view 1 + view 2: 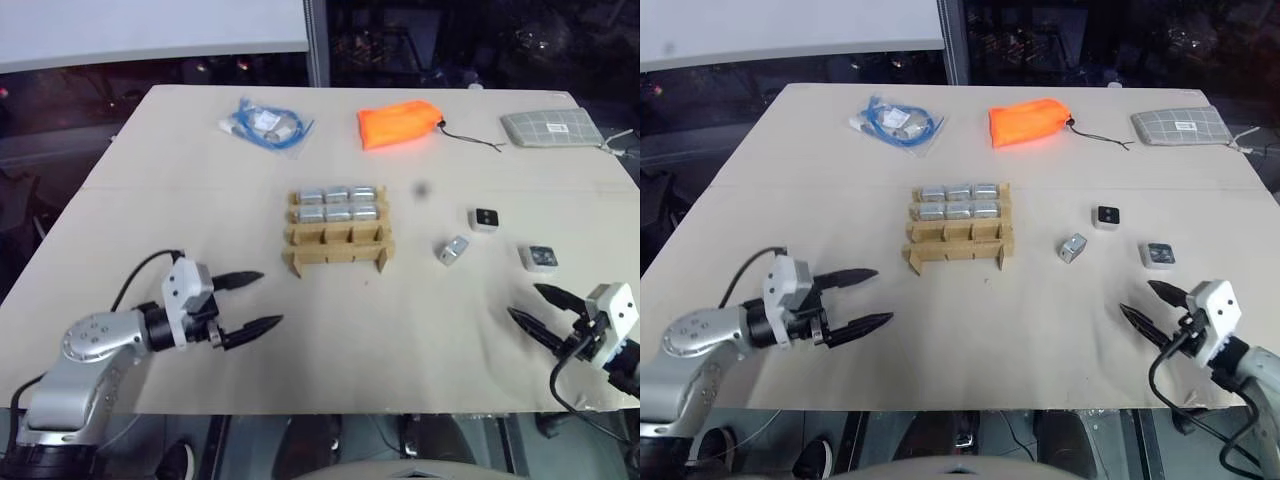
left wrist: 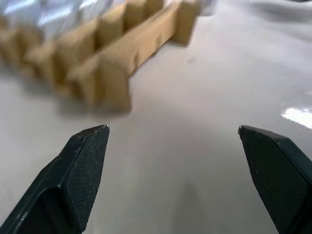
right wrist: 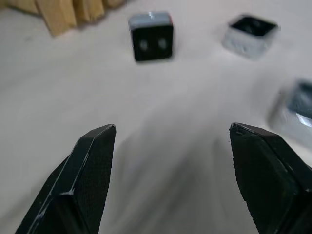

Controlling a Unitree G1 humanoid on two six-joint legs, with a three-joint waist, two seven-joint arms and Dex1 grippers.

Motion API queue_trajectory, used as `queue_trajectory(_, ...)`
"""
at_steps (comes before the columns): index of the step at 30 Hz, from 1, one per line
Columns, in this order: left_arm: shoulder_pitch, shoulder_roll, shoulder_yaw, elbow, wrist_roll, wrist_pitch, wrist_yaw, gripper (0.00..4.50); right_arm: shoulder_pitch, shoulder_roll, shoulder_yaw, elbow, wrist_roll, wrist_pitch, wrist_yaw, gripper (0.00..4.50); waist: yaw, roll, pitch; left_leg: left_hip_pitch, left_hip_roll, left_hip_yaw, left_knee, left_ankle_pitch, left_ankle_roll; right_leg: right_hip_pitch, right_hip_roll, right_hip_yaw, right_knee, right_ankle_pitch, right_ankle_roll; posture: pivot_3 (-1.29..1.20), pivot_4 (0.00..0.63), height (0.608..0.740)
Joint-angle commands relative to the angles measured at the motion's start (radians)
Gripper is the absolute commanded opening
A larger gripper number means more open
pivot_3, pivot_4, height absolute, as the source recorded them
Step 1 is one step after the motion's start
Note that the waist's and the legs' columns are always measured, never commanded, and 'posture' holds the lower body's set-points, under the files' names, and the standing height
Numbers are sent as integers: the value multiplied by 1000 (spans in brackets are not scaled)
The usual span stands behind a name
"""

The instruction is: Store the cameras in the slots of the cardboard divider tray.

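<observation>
The cardboard divider tray (image 1: 338, 256) stands mid-table, also seen blurred in the left wrist view (image 2: 122, 53). Several silver-grey cameras (image 1: 338, 203) fill its two far rows; the near row of slots is empty. Three loose cameras lie to its right: one with its black lens face up (image 1: 485, 219), one tipped on its side (image 1: 452, 250), and one nearest my right gripper (image 1: 539, 258). My left gripper (image 1: 270, 298) is open and empty, near and left of the tray. My right gripper (image 1: 524, 300) is open and empty just in front of the nearest loose camera (image 3: 297, 114).
At the far side of the table lie a clear bag with a blue cable (image 1: 265, 125), an orange fabric bag (image 1: 400, 124) and a flat grey checked pouch (image 1: 550, 127). The table's near edge runs nearer to me than both grippers.
</observation>
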Motion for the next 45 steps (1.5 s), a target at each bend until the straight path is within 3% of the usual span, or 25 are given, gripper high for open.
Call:
queue_trajectory(1, -54, 73, 44, -48, -50, 43, -56, 4455, -84, 17, 66, -77, -28, 72, -90, 3717, -2, -1, 1, 0, 0, 0, 0, 0, 0, 0, 0, 0, 0, 0, 0, 0, 150, 740)
queue_trajectory(8, -123, 166, 70, -66, -89, 104, -125, 4455, -255, 9, 197, -100, -76, 233, -162, 3717, 0, -1, 2, -1, 0, 1, 0, 0, 0, -1, 1, 1, 1, 0, 0, 0, 150, 740)
queue_trajectory(15, -172, 209, 104, -95, -123, 163, -127, 4455, -377, -23, 202, -143, -38, 450, -206, 3717, 0, -4, 4, -1, -1, 0, 0, 0, 0, -1, 1, 1, 1, 0, 1, 0, 150, 740)
queue_trajectory(20, -180, 213, 104, -109, -131, 183, -139, 4455, -385, -55, 174, -265, -8, 772, -346, 3717, 0, -4, 4, -1, -1, 0, 0, 0, 0, -1, 1, 1, 1, 2, 4, 0, 150, 740)
queue_trajectory(23, -227, 222, 92, -87, -143, 193, -159, 4455, -424, 64, 137, -339, 49, 944, -482, 3717, 0, -6, 4, -2, -1, 0, 0, 0, 0, -1, 1, 1, 1, 2, 4, 0, 150, 740)
queue_trajectory(26, -303, 232, 65, -43, -142, 188, -197, 4455, -484, 266, 126, -379, 27, 1060, -664, 3717, -7, -7, 5, -2, 0, 0, 0, 1, -2, -2, 4, 1, 2, 2, 4, 0, 150, 740)
queue_trajectory(32, -388, 246, 26, 43, -109, 172, -276, 4455, -456, 475, 222, -373, -109, 983, -869, 3717, -11, -7, 6, -3, 0, 0, 0, 2, -3, -3, 4, 2, 2, 2, 4, 0, 150, 740)
queue_trajectory(39, -419, 227, -15, 56, -92, 161, -297, 4455, -429, 533, 313, -310, -300, 813, -1015, 3717, -27, -8, 6, -4, 0, 0, 0, 4, -7, -5, 4, 2, 2, 2, 4, 0, 150, 740)
queue_trajectory(45, -410, 223, -10, 65, -83, 153, -304, 4455, -453, 608, 298, -318, -335, 763, -1054, 3717, -29, -8, 6, -4, 0, 0, -1, 4, -7, -6, 4, 2, 3, 2, 4, 0, 150, 740)
